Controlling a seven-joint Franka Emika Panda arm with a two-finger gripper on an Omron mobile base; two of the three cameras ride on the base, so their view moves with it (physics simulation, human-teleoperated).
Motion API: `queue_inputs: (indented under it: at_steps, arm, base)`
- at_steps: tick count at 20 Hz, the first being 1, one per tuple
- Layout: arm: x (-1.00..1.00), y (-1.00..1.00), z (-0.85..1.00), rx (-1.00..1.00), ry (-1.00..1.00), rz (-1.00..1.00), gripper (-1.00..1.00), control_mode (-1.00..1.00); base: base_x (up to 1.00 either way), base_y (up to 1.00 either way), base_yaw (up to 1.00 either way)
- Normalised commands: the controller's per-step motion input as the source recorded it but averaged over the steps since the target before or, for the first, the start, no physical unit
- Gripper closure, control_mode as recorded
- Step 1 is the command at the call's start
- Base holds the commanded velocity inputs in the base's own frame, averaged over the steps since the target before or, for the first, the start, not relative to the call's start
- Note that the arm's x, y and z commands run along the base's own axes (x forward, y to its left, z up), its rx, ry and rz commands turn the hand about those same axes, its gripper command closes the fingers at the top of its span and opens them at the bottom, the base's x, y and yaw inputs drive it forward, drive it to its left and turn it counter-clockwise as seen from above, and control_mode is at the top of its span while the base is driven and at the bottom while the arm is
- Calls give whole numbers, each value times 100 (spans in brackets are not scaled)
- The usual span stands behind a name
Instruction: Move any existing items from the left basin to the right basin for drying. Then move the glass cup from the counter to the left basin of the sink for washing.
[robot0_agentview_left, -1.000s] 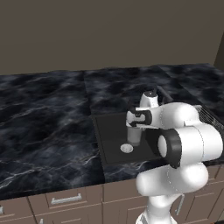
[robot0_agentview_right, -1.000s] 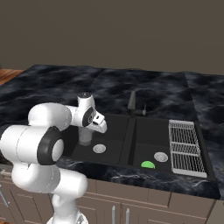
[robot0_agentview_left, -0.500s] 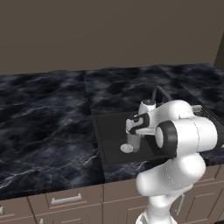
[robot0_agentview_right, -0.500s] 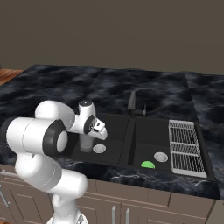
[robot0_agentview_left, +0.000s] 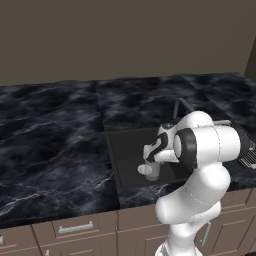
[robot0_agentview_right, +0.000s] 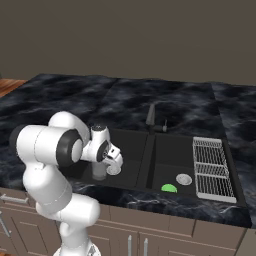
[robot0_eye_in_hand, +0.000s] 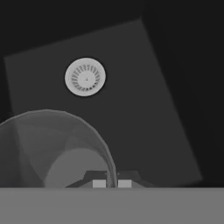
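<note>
You have the glossy black marble counter (robot0_agentview_right: 60, 97) with thin white veins, over beige cabinets (robot0_agentview_right: 165, 227). Recessed in it sits the matte black two-basin sink (robot0_agentview_right: 148, 162), a dark faucet (robot0_agentview_right: 151, 116) at its far edge. A silver wire rack (robot0_agentview_right: 213, 167) lies along its right side.

glass cup (robot0_agentview_right: 98, 170) in left basin (robot0_agentview_right: 127, 150); green lump (robot0_agentview_right: 169, 188) in right basin (robot0_agentview_right: 170, 160).

A silver wire rack (robot0_agentview_right: 214, 169) lies at the right end of the sink above beige cabinets (robot0_agentview_left: 75, 230), backed by a brown wall (robot0_agentview_right: 128, 35).
</note>
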Motion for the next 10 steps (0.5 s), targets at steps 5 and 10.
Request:
queue_inputs:
  at_steps: [5,10]
  arm:
    - [0,-1,-29,0,0,-3,100,-100]
    - [0,-2,-27,-1,-5,-5,100,-100]
  base:
    - [0,0,0]
    - [0,0,0]
